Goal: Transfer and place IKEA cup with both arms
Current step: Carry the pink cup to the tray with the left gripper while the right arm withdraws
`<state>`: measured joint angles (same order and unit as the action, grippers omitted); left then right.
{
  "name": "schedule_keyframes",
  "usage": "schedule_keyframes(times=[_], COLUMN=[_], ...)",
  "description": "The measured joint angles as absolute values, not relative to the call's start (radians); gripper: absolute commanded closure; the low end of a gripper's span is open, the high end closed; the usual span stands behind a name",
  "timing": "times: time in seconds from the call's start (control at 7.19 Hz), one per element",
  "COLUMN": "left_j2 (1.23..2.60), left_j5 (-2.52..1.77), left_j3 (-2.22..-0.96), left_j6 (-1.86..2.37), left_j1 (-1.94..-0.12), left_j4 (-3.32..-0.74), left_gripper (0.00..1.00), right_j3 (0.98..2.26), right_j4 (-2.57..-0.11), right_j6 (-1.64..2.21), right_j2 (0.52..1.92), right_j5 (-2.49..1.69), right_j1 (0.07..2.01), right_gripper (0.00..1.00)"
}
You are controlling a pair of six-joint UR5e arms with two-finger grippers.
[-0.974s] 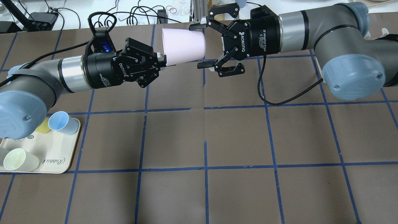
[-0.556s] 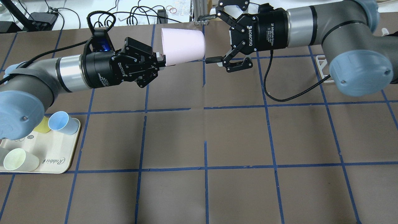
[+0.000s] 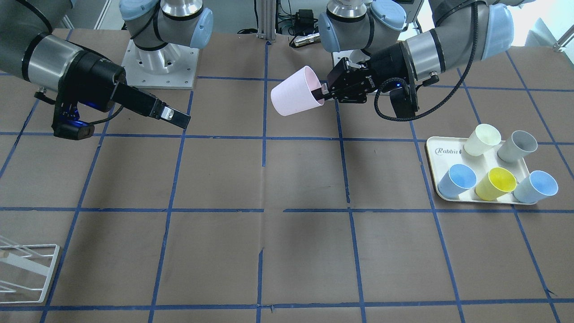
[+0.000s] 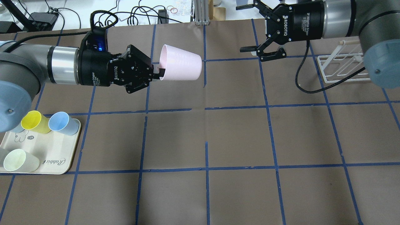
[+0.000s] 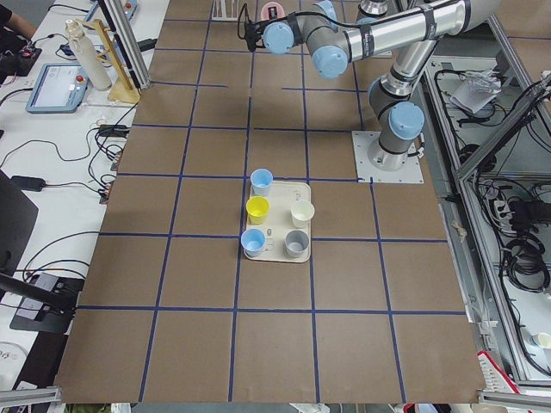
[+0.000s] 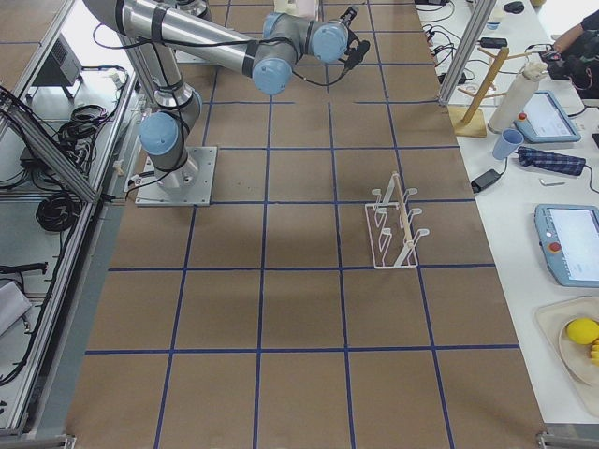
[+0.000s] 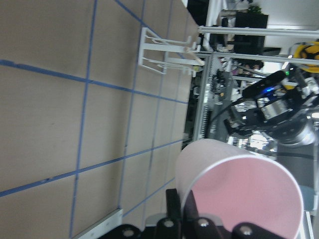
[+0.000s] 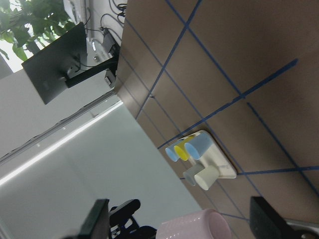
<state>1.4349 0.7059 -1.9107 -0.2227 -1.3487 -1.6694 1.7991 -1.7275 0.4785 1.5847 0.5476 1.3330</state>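
While a tray (image 3: 439,159) of five cups (image 3: 493,183) sat at the left end of the table (image 4: 237,137) and a white rack (image 4: 340,67) at its right, the pink cup (image 4: 179,66) hung in the air over the far middle. The left gripper (image 4: 157,70) pinched its rim, one finger inside the mouth. The cup lay nearly level, mouth toward that gripper, base toward the right gripper (image 4: 243,28) (jaws spread wide, empty, well apart from it). Overhead, the left elbow (image 4: 12,103) hid part of the tray; the front view showed it whole.
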Motion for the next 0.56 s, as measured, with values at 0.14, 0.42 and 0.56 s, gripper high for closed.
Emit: schedule_keyframes(times=[0.14,0.42,0.56], left_j2=[1.418,1.394,1.391], left_j5=[0.878,1.164,1.260], left_j3=[-1.909,-1.912,-1.914], left_j6=[-0.234,-0.325,-0.410], left_j1=[-1.335,-1.258,-1.200], left_j4=[-1.662,-1.649,-1.648], left_gripper=[1.00,1.00,1.00], right_j3=[1.797,1.796,1.795], right_j4=[-1.721,-1.706,-1.689], right_j6=[0.479,0.480,0.479], right_j2=[1.610,1.667,1.690], right_j5=[0.695,0.966,1.082], right_j1=[1.333,1.343,1.358], right_gripper=[0.00,0.00,0.00])
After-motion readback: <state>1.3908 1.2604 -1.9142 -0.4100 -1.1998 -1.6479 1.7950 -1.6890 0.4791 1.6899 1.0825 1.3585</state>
